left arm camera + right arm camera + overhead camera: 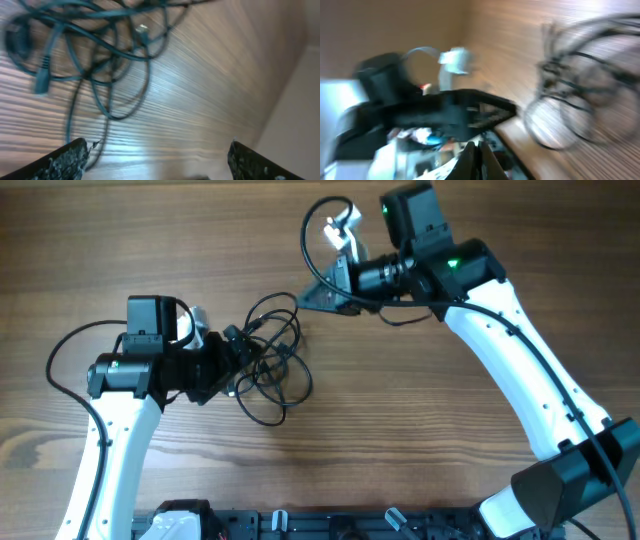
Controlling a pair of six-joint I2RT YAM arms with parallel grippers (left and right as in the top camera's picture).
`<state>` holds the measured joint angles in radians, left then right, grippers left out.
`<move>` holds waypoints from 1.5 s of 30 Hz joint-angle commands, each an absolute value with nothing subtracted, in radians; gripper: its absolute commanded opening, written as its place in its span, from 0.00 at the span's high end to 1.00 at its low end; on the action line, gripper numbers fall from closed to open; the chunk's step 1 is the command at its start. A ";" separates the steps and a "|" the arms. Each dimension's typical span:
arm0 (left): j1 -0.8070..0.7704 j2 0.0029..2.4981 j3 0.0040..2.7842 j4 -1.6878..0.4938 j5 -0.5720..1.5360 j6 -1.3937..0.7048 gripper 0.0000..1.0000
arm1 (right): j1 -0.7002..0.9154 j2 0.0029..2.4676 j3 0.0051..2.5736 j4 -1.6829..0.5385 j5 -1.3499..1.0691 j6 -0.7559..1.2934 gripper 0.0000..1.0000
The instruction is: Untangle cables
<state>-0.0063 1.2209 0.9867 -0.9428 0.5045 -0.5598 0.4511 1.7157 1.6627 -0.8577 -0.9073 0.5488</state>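
The cables (272,365) lie as one tangle of thin black loops on the wooden table, between the two arms. My left gripper (238,358) sits at the tangle's left edge. In the left wrist view it (157,165) is wide open, with the cables (100,55) ahead and one strand passing its left finger. My right gripper (303,300) is shut at the tangle's upper right, its tips by the top loop. In the blurred right wrist view its fingers (477,152) are pressed together, with the cables (580,95) off to the right. I cannot tell whether a strand is pinched.
The right arm's own thicker black wire with a white connector (345,225) loops above its wrist. A black rail (300,525) runs along the table's front edge. The table's edge (280,105) shows at the right of the left wrist view.
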 commanded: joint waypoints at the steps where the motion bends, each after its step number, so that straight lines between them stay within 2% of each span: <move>1: -0.003 1.225 0.995 -0.946 0.273 -0.562 0.05 | 0.458 1.703 1.675 -0.975 -0.501 0.553 0.70; 3: -0.003 1.230 0.995 -0.871 0.233 -0.569 0.05 | 0.458 1.703 1.675 -0.992 -0.471 0.552 0.36; 4: -0.003 1.231 0.995 -0.802 0.291 -0.543 0.11 | 0.458 1.704 1.675 -0.992 -0.471 0.552 0.24; 6: -0.003 1.232 1.005 -0.739 0.378 -0.497 0.13 | 0.458 1.703 1.675 -0.994 -0.471 0.545 0.14; 8: -0.004 1.283 1.139 -0.807 0.365 -0.471 0.03 | 0.458 1.704 1.675 -0.992 -0.471 0.552 0.09; 11: -0.038 1.487 1.444 -1.028 0.339 -0.333 0.01 | 0.458 1.704 1.675 -0.988 -0.471 0.554 0.08; 16: -0.141 1.706 1.479 -1.029 0.329 -0.107 0.00 | 0.458 1.704 1.674 -1.007 -0.471 0.550 0.05; 19: -0.177 1.779 1.479 -0.974 0.149 -0.059 0.00 | 0.458 1.704 1.674 -1.007 -0.471 0.550 0.04; 21: -0.179 1.794 1.478 -0.945 0.102 -0.059 0.00 | 0.458 1.704 1.674 -1.007 -0.471 0.550 0.04; 22: -0.179 1.796 1.478 -0.935 0.103 -0.060 0.03 | 0.458 1.704 1.674 -1.007 -0.471 0.550 0.04; 23: -0.179 1.797 1.478 -0.933 0.103 -0.060 0.24 | 0.458 1.704 1.674 -1.007 -0.471 0.550 0.04; 24: -0.179 1.797 1.478 -0.935 0.103 -0.060 0.34 | 0.458 1.704 1.674 -1.007 -0.471 0.550 0.04; 26: -0.179 1.798 1.469 -0.936 0.126 -0.060 0.37 | 0.458 1.704 1.674 -1.008 -0.471 0.549 0.04; 28: -0.179 1.805 1.452 -0.936 0.206 -0.059 0.32 | 0.458 1.704 1.674 -1.009 -0.471 0.550 0.04; 30: -0.179 1.814 1.438 -0.935 0.208 -0.059 0.33 | 0.458 1.704 1.674 -1.008 -0.471 0.550 0.04; 32: -0.179 1.826 1.437 -0.922 0.203 -0.059 0.44 | 0.458 1.704 1.674 -1.009 -0.471 0.549 0.04; 33: -0.179 1.827 1.437 -0.908 0.196 -0.059 0.57 | 0.458 1.704 1.674 -1.009 -0.471 0.549 0.04; 35: -0.179 1.827 1.437 -0.885 0.202 -0.060 0.75 | 0.458 1.704 1.674 -1.010 -0.471 0.543 0.04; 36: -0.179 1.827 1.437 -0.886 0.212 -0.060 0.95 | 0.458 1.704 1.674 -1.011 -0.471 0.526 0.04; 37: -0.179 1.827 1.438 -0.886 0.231 -0.069 0.96 | 0.458 1.704 1.674 -1.011 -0.471 0.523 0.04; 40: -0.178 1.776 1.528 -0.902 0.511 -0.150 0.96 | 0.458 1.704 1.674 -1.011 -0.471 0.524 0.03; 42: -0.178 1.685 1.642 -0.886 0.785 -0.151 0.96 | 0.458 1.704 1.674 -1.024 -0.471 0.524 0.03; 45: -0.178 1.595 1.700 -0.862 0.794 -0.222 0.96 | 0.458 1.704 1.674 -1.036 -0.471 0.524 0.03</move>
